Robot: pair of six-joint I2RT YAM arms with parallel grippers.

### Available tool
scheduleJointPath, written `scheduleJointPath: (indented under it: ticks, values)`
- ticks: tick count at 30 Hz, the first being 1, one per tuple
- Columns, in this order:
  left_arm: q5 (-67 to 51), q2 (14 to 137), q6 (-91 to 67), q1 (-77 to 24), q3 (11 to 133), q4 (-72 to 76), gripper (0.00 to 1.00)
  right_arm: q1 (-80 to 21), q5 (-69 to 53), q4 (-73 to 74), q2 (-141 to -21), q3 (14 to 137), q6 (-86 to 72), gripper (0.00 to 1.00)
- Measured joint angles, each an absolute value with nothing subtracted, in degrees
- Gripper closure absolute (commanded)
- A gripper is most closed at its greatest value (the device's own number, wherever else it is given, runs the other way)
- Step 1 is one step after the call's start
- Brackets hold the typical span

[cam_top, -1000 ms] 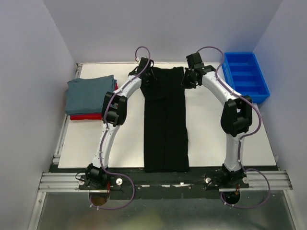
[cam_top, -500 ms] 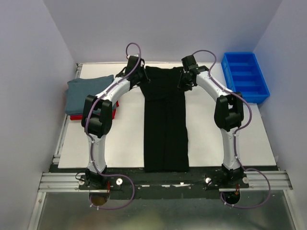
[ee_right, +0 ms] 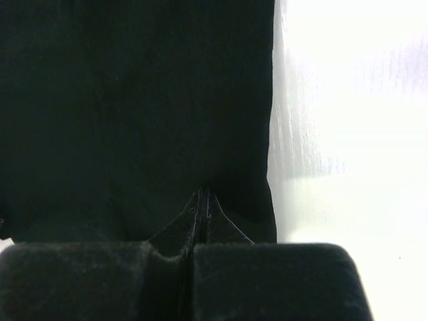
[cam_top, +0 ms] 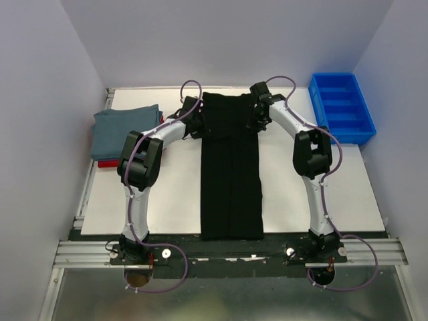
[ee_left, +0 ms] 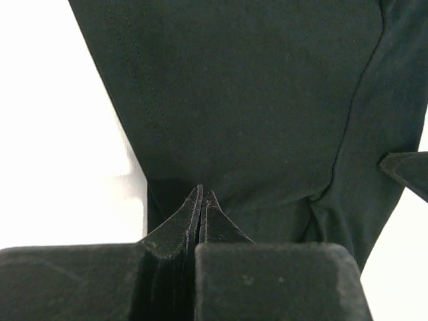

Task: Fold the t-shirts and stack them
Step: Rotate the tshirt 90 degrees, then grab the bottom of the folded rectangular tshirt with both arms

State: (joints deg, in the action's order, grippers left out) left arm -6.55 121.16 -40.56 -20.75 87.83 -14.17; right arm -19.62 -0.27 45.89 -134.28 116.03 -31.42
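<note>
The black t-shirt [cam_top: 231,180] lies as a long narrow strip down the middle of the table, from the far edge to the near edge. Its floral print does not show. My left gripper [cam_top: 196,126] is shut on its far left edge, with black cloth filling the left wrist view [ee_left: 254,100] beyond the fingertips [ee_left: 202,194]. My right gripper [cam_top: 254,122] is shut on its far right edge, with the cloth [ee_right: 134,100] beyond the fingertips [ee_right: 205,190]. The slate grey-blue t-shirt [cam_top: 124,130] lies folded on the red t-shirt [cam_top: 120,162] at the left.
A blue plastic bin [cam_top: 342,107] stands at the far right corner. White table surface [cam_top: 167,194] shows on both sides of the black strip. Grey walls close in the far, left and right sides.
Both grippers have drawn in against the far corners of the black t-shirt and come a little nearer. The left arm's elbow has moved outward and the right arm's slightly inward. The shirt's far end looks no wider.
</note>
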Motion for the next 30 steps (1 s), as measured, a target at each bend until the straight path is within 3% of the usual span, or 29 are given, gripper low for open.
scheduleJointPath:
  ticks: [8, 19, 23, 26, 30]
  values:
    - [-6.5, 124.9, -41.0, -20.7, 90.1, -13.0, 0.99, -18.1, -1.4, 47.9, -139.5, 121.9, -32.6, 0.99]
    - [-6.5, 133.8, -41.1, -20.7, 104.1, -15.7, 0.99, -14.5, -5.3, 50.6, -146.0, 132.9, -33.5, 0.99]
    - [-6.5, 134.9, -40.7, -20.4, 106.6, -17.3, 0.90, -13.2, -7.6, 50.3, -146.4, 133.7, -32.7, 0.85]
    - [-6.9, 133.4, -40.1, -20.3, 104.0, -16.4, 0.74, -12.6, -9.8, 43.7, -139.9, 121.3, -31.7, 0.76]
    - [-7.0, 123.9, -39.2, -20.3, 91.4, -15.4, 0.63, -12.5, -10.9, 35.9, -122.1, 96.6, -31.4, 0.76]
